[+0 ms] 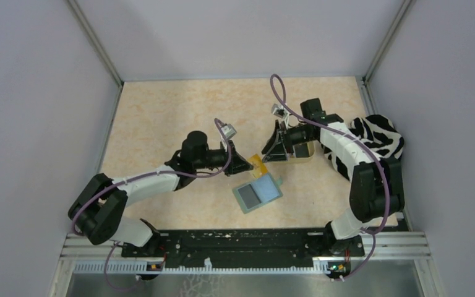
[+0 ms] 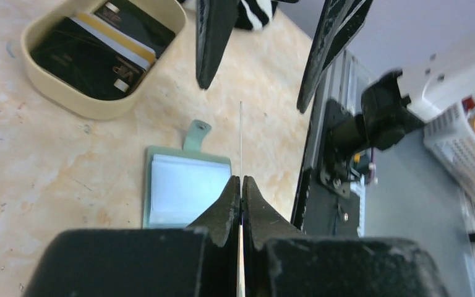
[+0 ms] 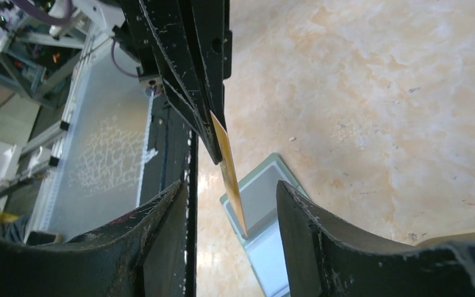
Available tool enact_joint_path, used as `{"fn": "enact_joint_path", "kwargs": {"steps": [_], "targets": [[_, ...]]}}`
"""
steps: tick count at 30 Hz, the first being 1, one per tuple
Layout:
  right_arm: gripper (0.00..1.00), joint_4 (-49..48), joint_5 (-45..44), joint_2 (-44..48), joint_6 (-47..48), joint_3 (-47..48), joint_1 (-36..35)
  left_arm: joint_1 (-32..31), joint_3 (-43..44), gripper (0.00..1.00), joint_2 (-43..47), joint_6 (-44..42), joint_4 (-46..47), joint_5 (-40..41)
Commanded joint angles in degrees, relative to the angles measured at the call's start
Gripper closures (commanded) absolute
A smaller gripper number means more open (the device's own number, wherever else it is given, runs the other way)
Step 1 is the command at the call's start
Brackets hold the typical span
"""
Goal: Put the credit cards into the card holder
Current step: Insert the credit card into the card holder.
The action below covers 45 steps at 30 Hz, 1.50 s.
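My left gripper [image 1: 249,166] is shut on a yellow-gold credit card [image 1: 258,164] and holds it above the table. In the left wrist view the card [image 2: 241,139] shows edge-on, sticking out past the shut fingertips [image 2: 241,182]. The card holder [image 1: 258,193] lies open on the table just below, pale green with a light blue inside [image 2: 182,185]. My right gripper [image 1: 271,150] is open, facing the card; in the right wrist view [image 3: 229,185] the card [image 3: 227,162] hangs between its fingers without touching them, over the card holder [image 3: 266,213].
A tan tray [image 2: 49,93] with several black and gold cards [image 2: 93,52] stands behind the card holder, under my right wrist [image 1: 300,154]. A black-and-white patterned cloth [image 1: 380,139] lies at the right. The black base rail [image 1: 247,241] runs along the near edge.
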State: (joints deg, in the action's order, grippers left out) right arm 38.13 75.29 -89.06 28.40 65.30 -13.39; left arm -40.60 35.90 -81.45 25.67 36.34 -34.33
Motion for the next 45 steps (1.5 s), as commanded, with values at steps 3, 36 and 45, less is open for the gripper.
{"fn": "enact_joint_path", "kwargs": {"steps": [3,36,45], "targets": [[0.48,11.24,-1.4,-0.15,16.67,1.86,-5.54,0.07,7.98,1.0,-1.57,-16.15,-24.76,-10.93],[1.0,12.25,-13.49,-5.78,3.88,6.14,-6.59,2.89,-13.42,0.26,20.55,5.41,-15.12,14.85],[1.0,1.07,-20.43,-7.72,-6.24,-3.1,-5.78,2.89,-26.26,0.39,24.97,22.67,2.68,15.4]]}}
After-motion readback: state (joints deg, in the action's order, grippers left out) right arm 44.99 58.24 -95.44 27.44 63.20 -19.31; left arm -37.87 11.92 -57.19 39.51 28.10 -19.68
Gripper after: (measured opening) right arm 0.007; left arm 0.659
